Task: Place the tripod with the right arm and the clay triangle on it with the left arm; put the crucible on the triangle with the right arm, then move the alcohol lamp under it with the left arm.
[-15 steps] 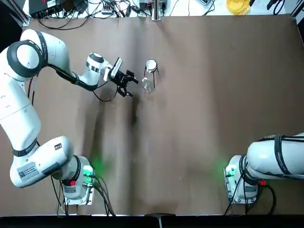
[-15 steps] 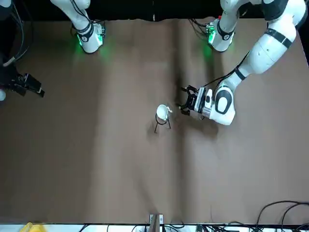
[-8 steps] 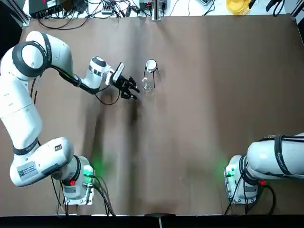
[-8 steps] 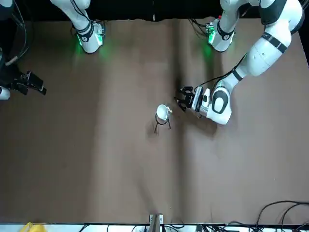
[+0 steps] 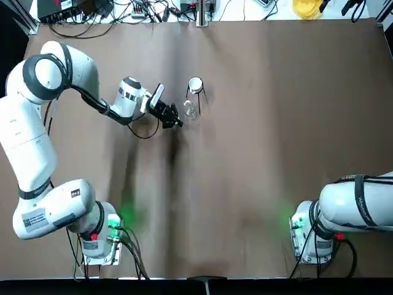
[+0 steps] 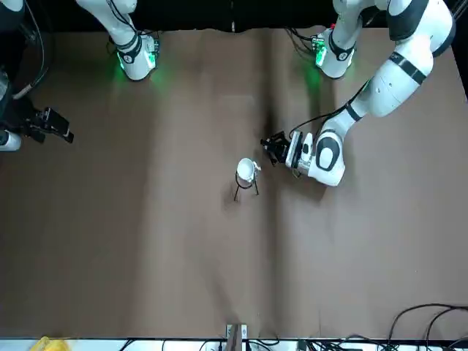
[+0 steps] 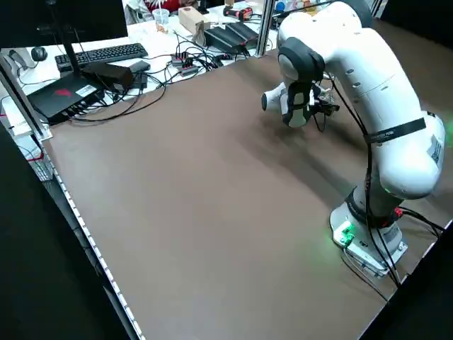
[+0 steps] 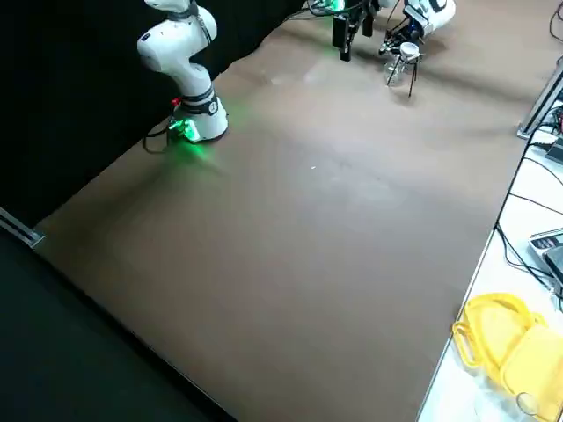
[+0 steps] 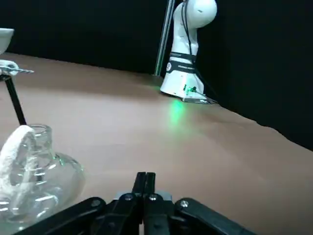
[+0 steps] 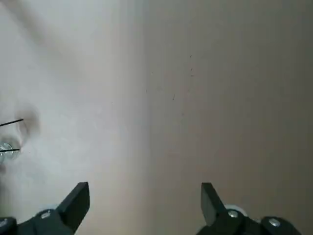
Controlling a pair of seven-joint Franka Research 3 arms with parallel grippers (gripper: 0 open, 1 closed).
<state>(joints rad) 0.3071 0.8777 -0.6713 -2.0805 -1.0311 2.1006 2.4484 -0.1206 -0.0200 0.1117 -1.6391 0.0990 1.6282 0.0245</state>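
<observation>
Left gripper [image 5: 175, 120]: low over the brown tabletop [image 5: 276, 123], fingers pressed together with nothing between them, as the left wrist view shows; pointed toward the lamp

Lamp [image 5: 191, 110]: clear glass, bulbous, standing on the tabletop just beyond the left gripper's tips, slightly to one side of them; apart from the fingers; a white wick shows at its neck in the left wrist view [image 9: 29, 171]

Tripod [image 6: 245, 186]: thin black wire stand, upright, just past the lamp from the left gripper; one leg stands close behind the lamp

Crucible [image 5: 195, 84]: small white cup, seated on top of the tripod, above and beyond the lamp

Triangle: white piece under the crucible, too small to make out clearly

Right gripper [image 10: 144, 198]: far from the stand, fingers spread wide, holding nothing, facing bare tabletop
</observation>
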